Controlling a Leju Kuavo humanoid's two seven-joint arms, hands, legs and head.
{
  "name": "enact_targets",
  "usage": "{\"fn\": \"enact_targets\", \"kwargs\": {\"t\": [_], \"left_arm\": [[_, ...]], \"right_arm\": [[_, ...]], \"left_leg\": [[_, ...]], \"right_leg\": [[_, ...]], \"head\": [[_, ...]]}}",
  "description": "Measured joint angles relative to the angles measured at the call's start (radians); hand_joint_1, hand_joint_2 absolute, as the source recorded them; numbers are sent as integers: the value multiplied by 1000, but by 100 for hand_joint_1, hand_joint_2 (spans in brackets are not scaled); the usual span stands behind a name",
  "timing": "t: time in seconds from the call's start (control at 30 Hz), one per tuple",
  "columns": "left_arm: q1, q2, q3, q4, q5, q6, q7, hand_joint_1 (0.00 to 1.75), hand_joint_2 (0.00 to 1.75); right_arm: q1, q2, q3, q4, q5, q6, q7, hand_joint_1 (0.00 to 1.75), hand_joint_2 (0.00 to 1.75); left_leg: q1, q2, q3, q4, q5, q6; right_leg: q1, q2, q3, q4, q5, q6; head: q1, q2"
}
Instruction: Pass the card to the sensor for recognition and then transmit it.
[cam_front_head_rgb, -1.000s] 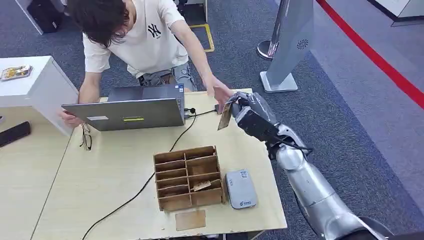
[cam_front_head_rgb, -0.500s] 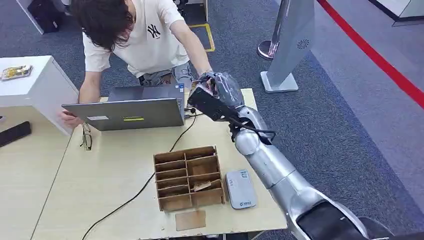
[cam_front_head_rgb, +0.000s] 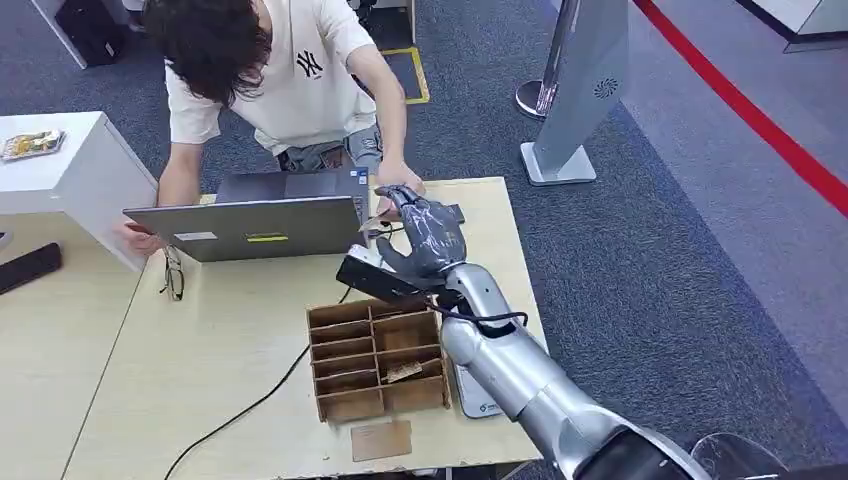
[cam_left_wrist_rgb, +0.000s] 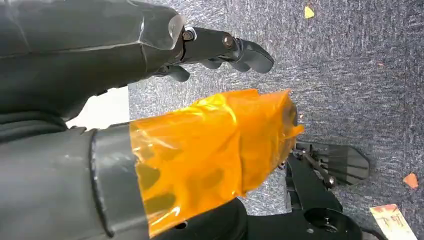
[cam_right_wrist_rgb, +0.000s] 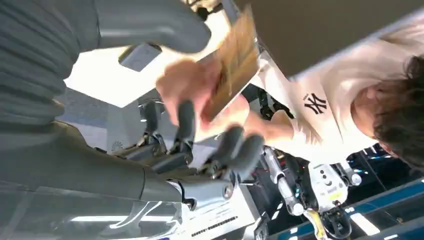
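My right hand (cam_front_head_rgb: 422, 240) hovers over the far side of the table (cam_front_head_rgb: 200, 340), beside the laptop's right corner. In the right wrist view its fingers (cam_right_wrist_rgb: 186, 120) are spread apart from the thumb. A brown card (cam_right_wrist_rgb: 235, 65) stands just past them, and a person's blurred hand (cam_right_wrist_rgb: 187, 92) grips it. That person's hand (cam_front_head_rgb: 398, 178) sits right at my fingertips. The grey card sensor (cam_front_head_rgb: 485, 400) lies at the table's near right, partly under my forearm. My left hand (cam_left_wrist_rgb: 150, 150), its thumb wrapped in orange tape, hangs over carpet and holds nothing.
A wooden compartment box (cam_front_head_rgb: 375, 355) stands mid-table under my arm. An open laptop (cam_front_head_rgb: 260, 225), glasses (cam_front_head_rgb: 172, 272) and a black cable (cam_front_head_rgb: 250, 405) lie to the left. Another brown card (cam_front_head_rgb: 380, 438) rests at the front edge. The person (cam_front_head_rgb: 290, 70) leans over the far side.
My right hand swung from the far right corner up and left, then came down beside the laptop. The person's hand followed it and now grips the card.
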Motion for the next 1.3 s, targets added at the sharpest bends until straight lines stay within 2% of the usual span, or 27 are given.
{"fn": "enact_targets", "kwargs": {"t": [0.27,0.43,0.7,0.97,1.1,1.3], "left_arm": [[0,0,0,0,2,2,-2,0,0],[0,0,0,0,11,9,-2,0,0],[1,0,16,0,35,15,-3,0,0],[2,0,39,0,58,26,-12,0,0],[2,0,47,0,63,28,-13,0,0],[2,0,50,0,64,28,-13,0,0]], "right_arm": [[49,0,3,-1,37,-36,-3,0,175],[96,0,-1,-46,-3,-46,-47,0,175],[224,-10,-34,-217,-166,-24,-169,0,175],[385,-43,-61,-437,-318,-17,-275,0,175],[442,-60,-66,-513,-342,-7,-294,0,175],[466,-69,-68,-559,-342,-2,-295,0,175]], "left_leg": [[0,0,0,0,0,0],[0,0,0,0,0,0],[0,0,0,0,0,0],[0,0,0,0,0,0],[0,0,0,0,-1,0],[0,0,0,0,0,0]], "right_leg": [[0,0,0,0,0,0],[0,0,0,0,0,0],[0,0,-1,0,0,0],[0,0,-1,-1,0,0],[0,0,-1,-1,0,0],[0,0,-1,0,0,0]], "head": [[0,0],[0,0],[0,0],[0,0],[0,0],[0,0]]}}
